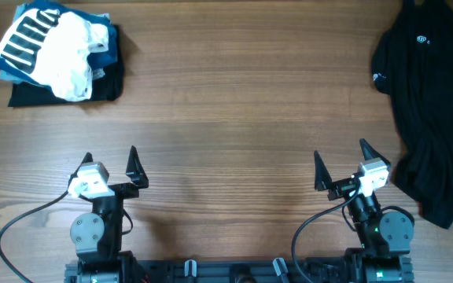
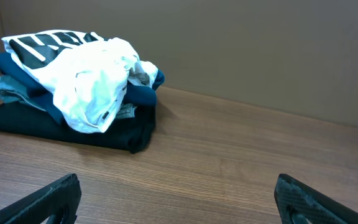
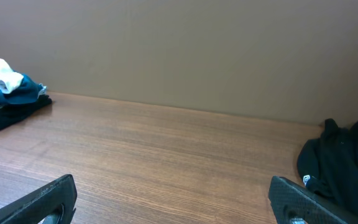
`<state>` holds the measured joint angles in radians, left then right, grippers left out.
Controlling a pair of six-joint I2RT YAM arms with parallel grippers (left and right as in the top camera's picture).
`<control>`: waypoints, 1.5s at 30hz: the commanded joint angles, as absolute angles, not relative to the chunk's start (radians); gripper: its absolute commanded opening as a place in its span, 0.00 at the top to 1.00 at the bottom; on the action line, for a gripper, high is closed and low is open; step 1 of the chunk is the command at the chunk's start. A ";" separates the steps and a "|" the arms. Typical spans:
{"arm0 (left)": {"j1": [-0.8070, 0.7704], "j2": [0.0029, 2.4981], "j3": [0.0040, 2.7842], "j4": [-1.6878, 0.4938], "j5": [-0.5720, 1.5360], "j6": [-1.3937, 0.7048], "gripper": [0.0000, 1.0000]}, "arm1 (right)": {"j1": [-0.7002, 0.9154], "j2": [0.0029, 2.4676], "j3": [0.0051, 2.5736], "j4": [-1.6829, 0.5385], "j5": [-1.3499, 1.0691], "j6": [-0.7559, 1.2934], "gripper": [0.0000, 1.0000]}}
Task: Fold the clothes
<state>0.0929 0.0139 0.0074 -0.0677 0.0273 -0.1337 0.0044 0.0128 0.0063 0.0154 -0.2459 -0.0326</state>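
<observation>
Overhead: the black shirt (image 1: 427, 102) was seen crumpled in a long heap along the table's (image 1: 234, 102) far right edge, white logo marks visible near its top. A pile of smaller garments (image 1: 61, 55) was found at the far left corner: a white garment (image 1: 75, 55) with a black print on top, blue layers under them, a dark garment (image 1: 110, 85) at the bottom. The left gripper (image 1: 110, 155) and right gripper (image 1: 340, 150) were parked at the near edge, the left apart from the pile, the right close beside the black shirt, jaws spread wide, nothing held. Left wrist: the left gripper's fingers (image 2: 48, 199) were seen at the two lower corners of the view, spread wide over bare wood, with the pile ahead and to the left and the white garment draped over its top. Right wrist: the same wide spread was seen on the right gripper, nothing between its fingers (image 3: 309, 199). The black shirt was seen ahead at the right edge with two logo marks visible, and the pile far off at the left edge, against a plain wall (image 3: 185, 56).
</observation>
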 commanded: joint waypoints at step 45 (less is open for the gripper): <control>0.096 0.007 0.069 0.031 0.202 -0.196 0.00 | 0.009 0.135 0.109 0.230 -0.286 -0.023 0.00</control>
<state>0.0929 0.0139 0.0124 0.0288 0.1822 -0.1745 0.0044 0.0830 0.0612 0.2176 -0.2695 -0.0311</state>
